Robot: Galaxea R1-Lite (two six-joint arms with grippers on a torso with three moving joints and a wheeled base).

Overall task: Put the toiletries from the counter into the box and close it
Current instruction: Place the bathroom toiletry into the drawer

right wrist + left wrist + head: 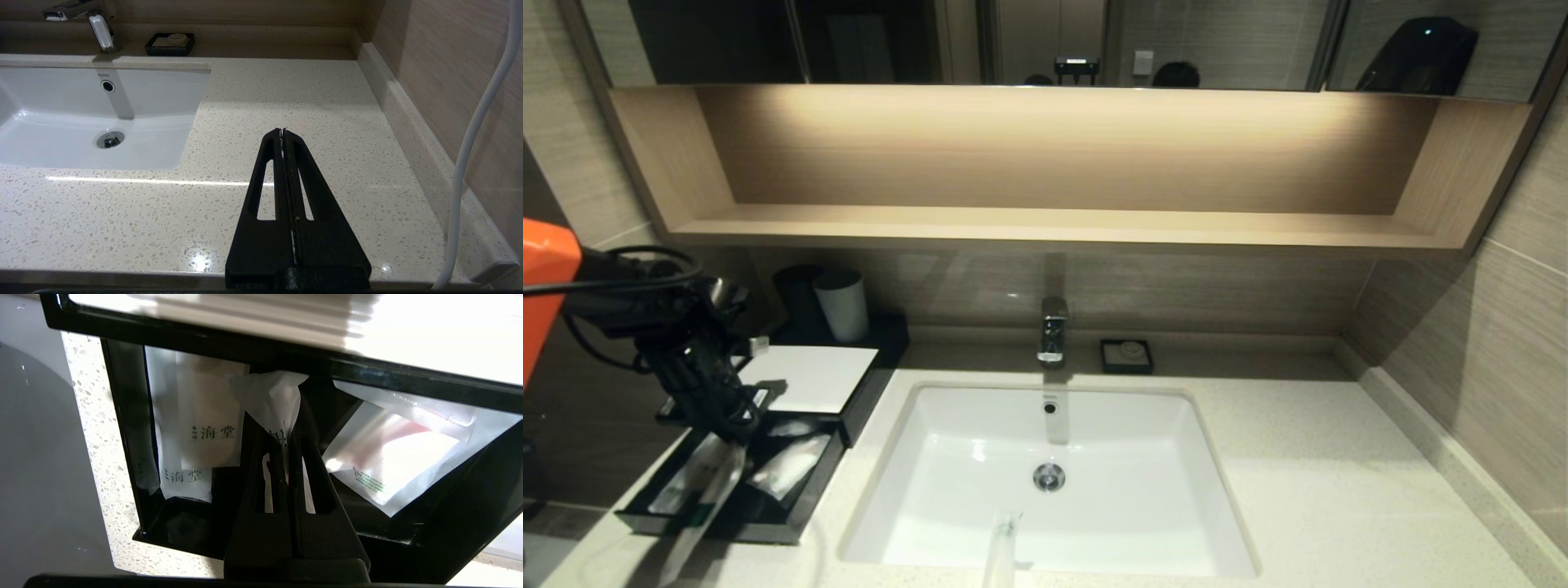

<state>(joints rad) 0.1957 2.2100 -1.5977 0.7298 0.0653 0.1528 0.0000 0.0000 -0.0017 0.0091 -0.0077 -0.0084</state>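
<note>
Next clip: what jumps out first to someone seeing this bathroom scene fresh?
The left tool, shut on a long wrapped packet, hangs over the black box's open drawer at the counter's left end. A second packet lies at the white sink's near rim. The right tool idles shut over the counter.

Warm strip-light glows above the shelf (1045,229); counter (286,102) shows glare streaks.

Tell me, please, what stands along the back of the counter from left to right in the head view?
Light grey cup → chrome tap → small black square soap dish. The cup stands above the low black box, where the left gripper holds a slim packet.
</note>
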